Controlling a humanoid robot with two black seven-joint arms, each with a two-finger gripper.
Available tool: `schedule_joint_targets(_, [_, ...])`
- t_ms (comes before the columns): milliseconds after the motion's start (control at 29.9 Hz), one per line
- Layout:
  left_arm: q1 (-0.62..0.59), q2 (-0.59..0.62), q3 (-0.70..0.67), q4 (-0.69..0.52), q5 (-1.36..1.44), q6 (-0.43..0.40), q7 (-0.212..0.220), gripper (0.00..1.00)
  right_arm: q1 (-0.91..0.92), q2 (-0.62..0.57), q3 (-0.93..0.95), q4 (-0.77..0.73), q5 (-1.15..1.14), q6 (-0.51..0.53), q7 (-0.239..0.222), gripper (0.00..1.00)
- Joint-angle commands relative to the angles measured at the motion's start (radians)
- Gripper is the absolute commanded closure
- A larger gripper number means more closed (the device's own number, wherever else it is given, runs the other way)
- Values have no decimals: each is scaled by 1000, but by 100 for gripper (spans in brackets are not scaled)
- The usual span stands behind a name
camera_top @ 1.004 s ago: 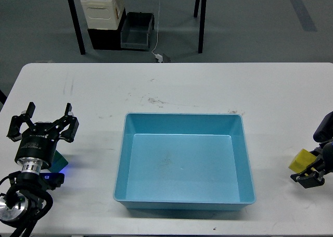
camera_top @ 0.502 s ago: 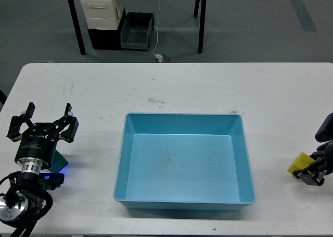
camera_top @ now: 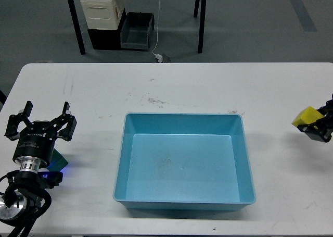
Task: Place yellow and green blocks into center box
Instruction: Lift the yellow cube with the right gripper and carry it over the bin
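Left end effector (camera_top: 39, 123) stands with fingers spread wide, empty, the green block (camera_top: 59, 159) just beneath it on the desk (camera_top: 182, 91). Blue box (camera_top: 184, 164) sits centre. Far right, the right end effector (camera_top: 321, 126) grips the yellow block (camera_top: 305, 116), lifted clear.

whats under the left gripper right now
A green block sits on the table beneath the left gripper; only one corner shows. The gripper and wrist cover the rest.
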Motion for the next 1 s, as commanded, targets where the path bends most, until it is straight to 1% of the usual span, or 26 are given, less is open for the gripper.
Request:
schedule_joint_targets(0, [0, 0, 0, 0, 0, 2, 0, 0, 121, 11, 4, 27, 36, 4, 0, 100])
schedule_joint_targets(67, [0, 0, 0, 0, 0, 2, 0, 0, 161, 49, -4, 54, 67, 7, 0, 100])
schedule_joint_targets(134, [-1, 2, -2, 1, 0, 2, 0, 0, 199, 126, -13, 70, 94, 25, 0, 100])
schedule_joint_targets(234, [-1, 2, -14, 5, 0, 0, 0, 0, 262, 207, -62, 93, 130, 91, 0, 100])
schedule_joint_targets(435, [-1, 0, -40, 5, -1, 0, 0, 0, 351, 365, -223, 136, 194, 98, 0, 100])
schedule_joint_targets(535, [-1, 0, -43, 6, -1, 0, 0, 0, 351, 423, -252, 140, 197, 98, 0, 100])
schedule_joint_targets(769, [-1, 0, -46, 6, -1, 0, 0, 0, 333, 505, -382, 149, 184, 98, 0, 99])
schedule_joint_targets(970, [-3, 0, -46, 8, -1, 0, 0, 0, 238, 578, -441, 100, 136, 98, 0, 99])
